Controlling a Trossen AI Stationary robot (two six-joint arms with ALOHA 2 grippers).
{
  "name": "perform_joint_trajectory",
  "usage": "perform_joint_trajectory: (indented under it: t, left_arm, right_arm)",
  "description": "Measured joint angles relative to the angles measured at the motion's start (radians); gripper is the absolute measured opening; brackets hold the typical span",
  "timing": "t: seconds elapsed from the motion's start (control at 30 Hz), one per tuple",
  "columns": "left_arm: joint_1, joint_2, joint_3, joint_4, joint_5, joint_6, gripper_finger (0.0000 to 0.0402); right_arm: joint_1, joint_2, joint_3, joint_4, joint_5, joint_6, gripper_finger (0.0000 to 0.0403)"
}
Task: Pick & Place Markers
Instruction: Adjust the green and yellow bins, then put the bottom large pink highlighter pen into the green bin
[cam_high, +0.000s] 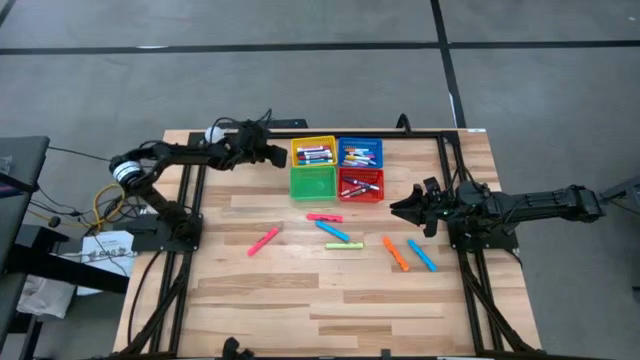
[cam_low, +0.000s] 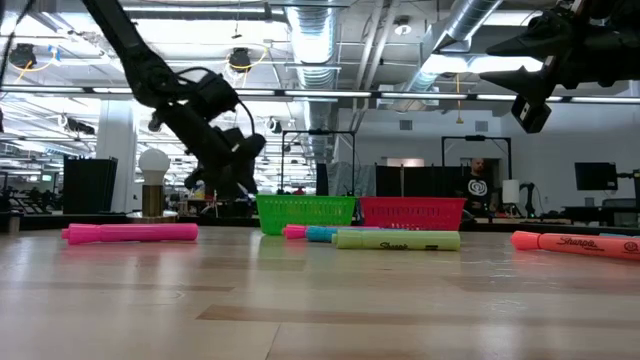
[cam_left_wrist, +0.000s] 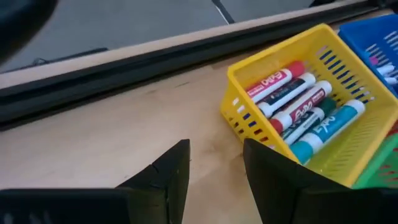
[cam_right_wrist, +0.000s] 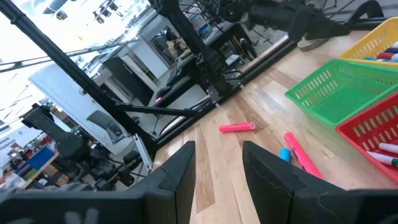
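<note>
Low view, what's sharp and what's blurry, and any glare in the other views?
Low view: the light green marker reads sharply, the near tabletop is blurred, ceiling lights glare. Left wrist view: the yellow basket is fairly crisp, the gripper's own fingers blurred dark. Right wrist view: windows wash out bright, background soft.

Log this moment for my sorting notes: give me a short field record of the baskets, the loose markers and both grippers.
baskets: yellow mesh basket, blue mesh basket, green mesh basket, red mesh basket, in a two-by-two block
green basket contents: none seen
loose markers: six on the wooden table, among them a pink marker and an orange marker
left gripper: open, empty, beside the yellow basket
right gripper: open, empty, raised right of the red basket
</note>
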Motion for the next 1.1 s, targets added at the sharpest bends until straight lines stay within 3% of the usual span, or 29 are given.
perform_joint_trajectory:
  t: [0.23, 0.43, 0.77, 0.97, 1.1]
  left_arm:
    - [0.006, 0.157, 0.115, 0.000, 0.011, 0.027, 0.0149]
    - [0.022, 0.206, 0.170, 0.001, 0.012, 0.027, 0.0149]
    - [0.028, 0.211, 0.211, -0.001, 0.019, 0.070, 0.0149]
    - [0.064, 0.191, 0.211, -0.101, 0.017, 0.071, 0.0149]
    - [0.068, 0.094, 0.211, -0.221, 0.044, 0.066, 0.0149]
  right_arm:
    - [0.002, 0.000, 0.000, 0.000, -0.004, 0.026, 0.0123]
    - [0.002, 0.000, 0.000, 0.000, -0.022, 0.028, 0.0123]
    - [0.002, 0.000, 0.000, 0.000, -0.025, 0.030, 0.0123]
    - [0.002, 0.000, 0.000, 0.000, -0.025, 0.033, 0.0123]
    - [0.002, 0.000, 0.000, 0.000, -0.025, 0.033, 0.0123]
